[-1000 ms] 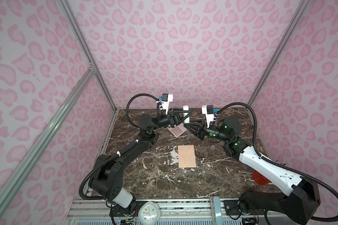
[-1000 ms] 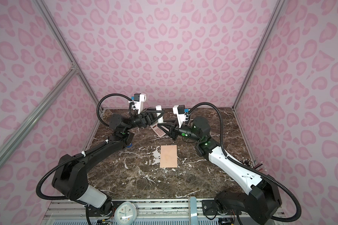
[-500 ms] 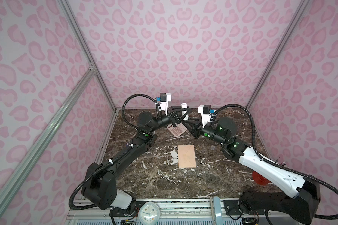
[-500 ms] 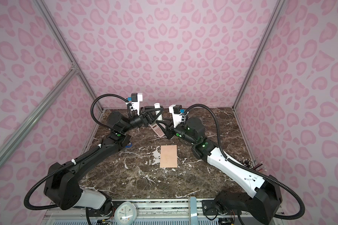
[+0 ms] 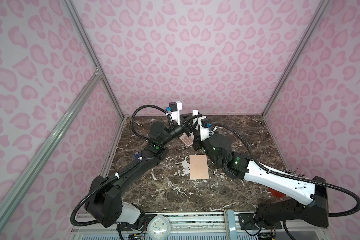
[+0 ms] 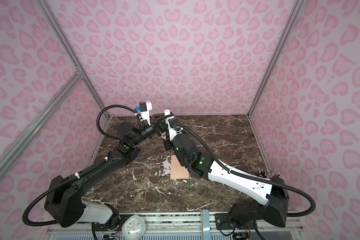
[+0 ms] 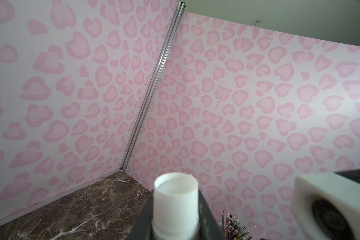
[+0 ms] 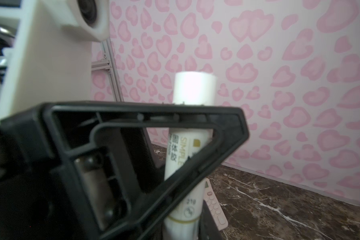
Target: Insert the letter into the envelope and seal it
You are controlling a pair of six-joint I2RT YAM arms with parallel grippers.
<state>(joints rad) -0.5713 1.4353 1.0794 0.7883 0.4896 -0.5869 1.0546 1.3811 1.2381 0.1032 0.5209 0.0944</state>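
The peach-beige envelope [image 5: 199, 169] [image 6: 179, 169] lies flat on the marble table in both top views, flap side not showing. The letter is out of view. Behind the envelope, both grippers meet above the table on one upright white glue stick [image 5: 195, 113] [image 6: 167, 112]. My left gripper [image 5: 190, 122] [image 7: 176, 224] is shut on the stick's upper part [image 7: 176, 199]. My right gripper [image 5: 194, 133] [image 8: 183, 228] is shut on its base [image 8: 185, 207]. A black finger [image 8: 133, 116] of the left gripper crosses the stick in the right wrist view.
A pink-keyed calculator [image 5: 186, 141] [image 8: 214, 205] lies under the grippers. A bundle of pencils [image 5: 291, 171] [image 7: 235, 226] stands at the right edge, a red object [image 5: 276, 193] sits under the right arm, and a clock [image 5: 159, 225] rests on the front rail.
The right arm has swung left, bringing its wrist close against the left gripper. The left elbow has shifted left. The glue stick has stayed at the back and both jaws are unchanged.
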